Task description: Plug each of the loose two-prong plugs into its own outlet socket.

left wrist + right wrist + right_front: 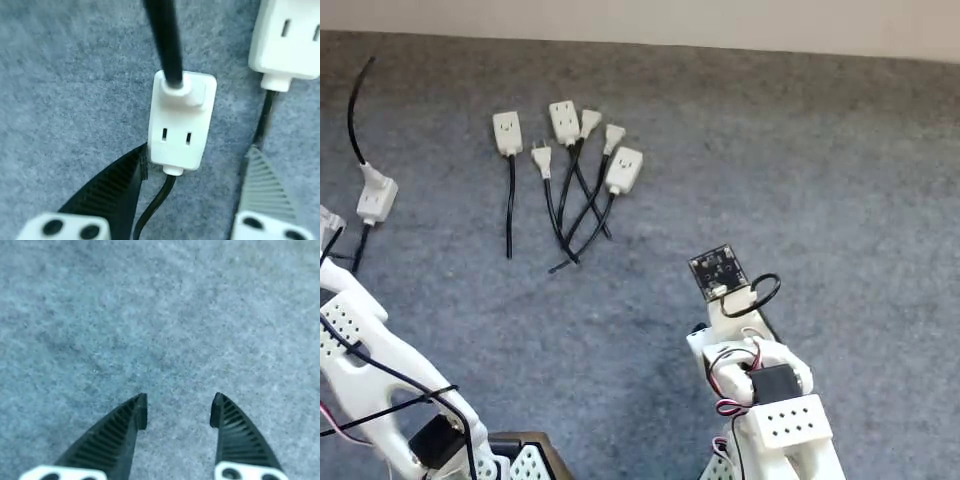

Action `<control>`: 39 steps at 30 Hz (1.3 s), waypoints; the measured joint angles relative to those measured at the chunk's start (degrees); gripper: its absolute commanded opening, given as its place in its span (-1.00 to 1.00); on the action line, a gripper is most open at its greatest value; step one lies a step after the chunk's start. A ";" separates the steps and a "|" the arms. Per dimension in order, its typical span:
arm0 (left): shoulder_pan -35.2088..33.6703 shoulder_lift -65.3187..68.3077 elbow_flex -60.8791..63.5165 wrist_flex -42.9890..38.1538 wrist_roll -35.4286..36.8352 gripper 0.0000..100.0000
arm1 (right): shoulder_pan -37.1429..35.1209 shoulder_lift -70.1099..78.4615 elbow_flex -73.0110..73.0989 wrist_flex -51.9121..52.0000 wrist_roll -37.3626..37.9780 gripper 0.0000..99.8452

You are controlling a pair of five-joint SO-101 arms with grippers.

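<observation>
text: none legible | labels: none | numbers: none | signs: none

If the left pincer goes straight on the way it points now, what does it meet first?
Probably the white socket block, lying just ahead of the left pincer; depth is unclear.

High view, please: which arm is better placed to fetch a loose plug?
Probably right: the right gripper, open, hangs over bare carpet, though well away from the loose plugs; the left gripper straddles an already plugged socket.

Bright, even light falls on the grey mat (800,150). Faint shadows edge the socket (180,130) ahead of the fingers (117,187).
</observation>
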 measured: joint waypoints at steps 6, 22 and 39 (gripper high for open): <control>0.00 -7.74 0.00 1.14 0.00 -0.43 | 0.00 0.00 0.00 0.00 0.00 -0.60; 8.09 -32.62 0.00 2.20 19.43 -0.43 | -0.09 0.00 0.00 0.00 1.67 -0.60; 41.41 -39.74 51.78 -11.34 30.24 -0.54 | -0.18 0.00 0.00 0.00 1.93 -0.60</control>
